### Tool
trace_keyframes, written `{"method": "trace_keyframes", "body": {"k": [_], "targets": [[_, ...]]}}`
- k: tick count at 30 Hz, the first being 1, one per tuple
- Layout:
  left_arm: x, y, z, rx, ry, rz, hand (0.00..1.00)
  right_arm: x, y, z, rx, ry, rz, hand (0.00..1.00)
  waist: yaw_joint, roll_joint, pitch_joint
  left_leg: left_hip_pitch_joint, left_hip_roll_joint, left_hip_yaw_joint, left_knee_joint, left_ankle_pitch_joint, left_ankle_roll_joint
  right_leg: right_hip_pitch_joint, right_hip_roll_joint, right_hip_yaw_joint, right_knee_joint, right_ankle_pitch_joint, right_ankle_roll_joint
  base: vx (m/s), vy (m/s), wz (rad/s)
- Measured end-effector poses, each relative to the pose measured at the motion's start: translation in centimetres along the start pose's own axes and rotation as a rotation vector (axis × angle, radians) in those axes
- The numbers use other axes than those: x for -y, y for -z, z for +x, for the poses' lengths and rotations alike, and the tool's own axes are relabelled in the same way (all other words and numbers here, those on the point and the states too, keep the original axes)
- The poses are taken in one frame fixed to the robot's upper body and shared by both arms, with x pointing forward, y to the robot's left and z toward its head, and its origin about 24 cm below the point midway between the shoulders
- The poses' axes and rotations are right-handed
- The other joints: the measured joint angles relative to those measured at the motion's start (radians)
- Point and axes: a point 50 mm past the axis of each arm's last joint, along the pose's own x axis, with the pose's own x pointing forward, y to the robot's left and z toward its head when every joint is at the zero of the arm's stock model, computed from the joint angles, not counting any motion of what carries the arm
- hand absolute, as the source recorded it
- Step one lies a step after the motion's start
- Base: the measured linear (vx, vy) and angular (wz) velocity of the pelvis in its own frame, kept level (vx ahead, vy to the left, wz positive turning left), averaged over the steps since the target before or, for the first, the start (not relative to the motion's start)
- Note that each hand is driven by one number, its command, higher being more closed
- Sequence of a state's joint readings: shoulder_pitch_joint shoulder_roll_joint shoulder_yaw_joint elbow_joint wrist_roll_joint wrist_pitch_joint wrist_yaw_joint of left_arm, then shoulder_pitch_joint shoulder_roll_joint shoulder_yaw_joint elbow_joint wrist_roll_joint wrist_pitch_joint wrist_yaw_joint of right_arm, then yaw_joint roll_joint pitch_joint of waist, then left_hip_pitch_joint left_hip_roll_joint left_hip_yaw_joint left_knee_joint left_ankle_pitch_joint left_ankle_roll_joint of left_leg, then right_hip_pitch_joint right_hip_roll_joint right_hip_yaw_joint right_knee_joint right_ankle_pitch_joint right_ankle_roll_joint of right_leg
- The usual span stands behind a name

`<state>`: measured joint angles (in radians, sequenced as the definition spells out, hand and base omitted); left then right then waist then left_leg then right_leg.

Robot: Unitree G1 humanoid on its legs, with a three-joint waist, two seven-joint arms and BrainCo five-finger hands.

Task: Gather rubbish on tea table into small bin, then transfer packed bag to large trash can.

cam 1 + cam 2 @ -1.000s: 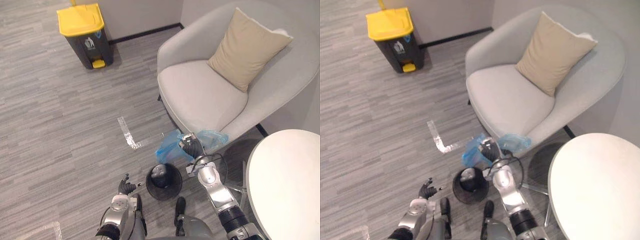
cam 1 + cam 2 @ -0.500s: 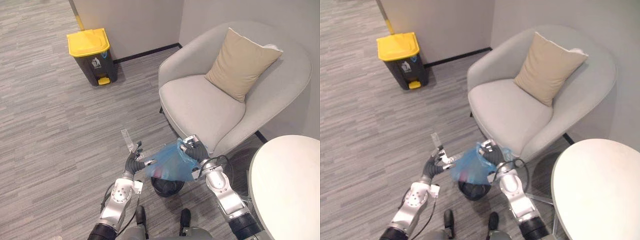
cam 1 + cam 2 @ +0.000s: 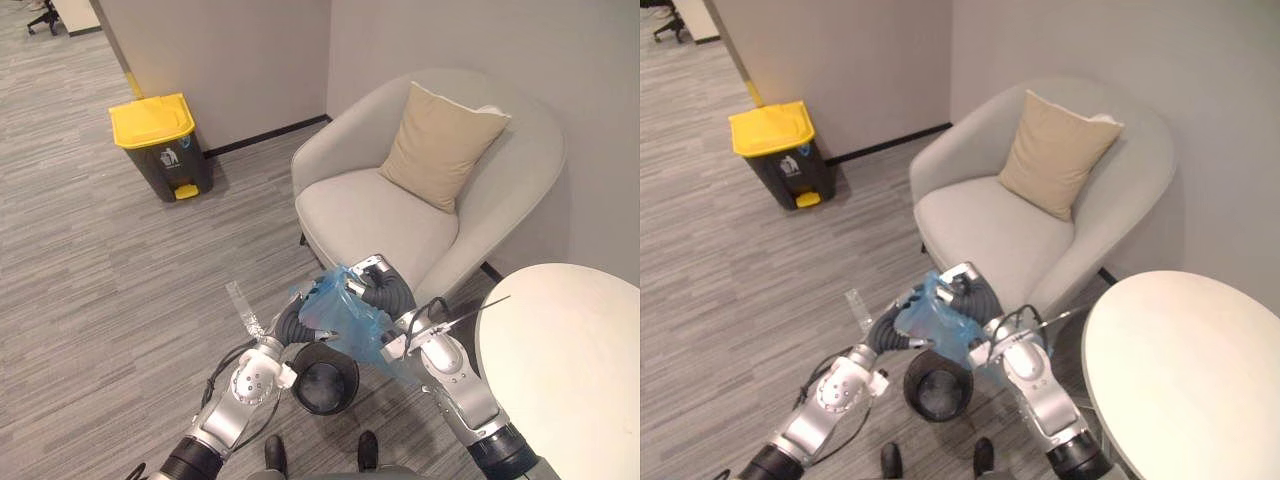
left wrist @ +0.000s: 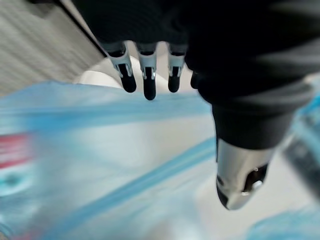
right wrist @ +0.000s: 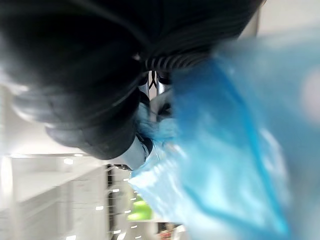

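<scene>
Left hand [image 4: 148,82] outstretched, seemingly touching blue bag [image 4: 110,165].

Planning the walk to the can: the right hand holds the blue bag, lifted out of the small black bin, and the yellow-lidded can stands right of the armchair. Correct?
Not quite. The left eye view shows the yellow-lidded can left of the armchair, by the wall. The rest holds: the right hand grips the blue bag, lifted out of the small black bin.
</scene>
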<state>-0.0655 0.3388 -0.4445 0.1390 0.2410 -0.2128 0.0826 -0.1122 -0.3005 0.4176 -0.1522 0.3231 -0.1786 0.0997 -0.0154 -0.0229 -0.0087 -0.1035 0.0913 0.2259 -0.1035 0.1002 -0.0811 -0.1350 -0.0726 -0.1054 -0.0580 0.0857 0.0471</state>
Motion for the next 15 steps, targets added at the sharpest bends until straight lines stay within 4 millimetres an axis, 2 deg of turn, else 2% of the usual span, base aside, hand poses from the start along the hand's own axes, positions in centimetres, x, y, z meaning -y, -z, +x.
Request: {"method": "trace_keyframes", "body": {"k": [8,15], "targets": [[-0.5,-1.7,1.5,0.102,-0.002,0.177,0.0,-1.1,-0.4,0.7,0.016,-0.11,0.02,1.0,-0.013,-0.004,-0.018,0.0,-0.005,0.01,0.0,0.001,-0.001,0.002,0.004,0.011,-0.016,0.015,-0.001,0.0,0.001,-0.04],[-0.6,-1.7,1.5,0.112,-0.001,0.213,0.0,-1.4,0.2,0.7,-0.011,-0.123,0.005,1.0,-0.019,-0.012,-0.026,0.001,-0.006,0.01,0.0,0.001,0.0,0.002,0.004,0.011,-0.016,0.015,0.0,0.0,0.0,0.0]]}}
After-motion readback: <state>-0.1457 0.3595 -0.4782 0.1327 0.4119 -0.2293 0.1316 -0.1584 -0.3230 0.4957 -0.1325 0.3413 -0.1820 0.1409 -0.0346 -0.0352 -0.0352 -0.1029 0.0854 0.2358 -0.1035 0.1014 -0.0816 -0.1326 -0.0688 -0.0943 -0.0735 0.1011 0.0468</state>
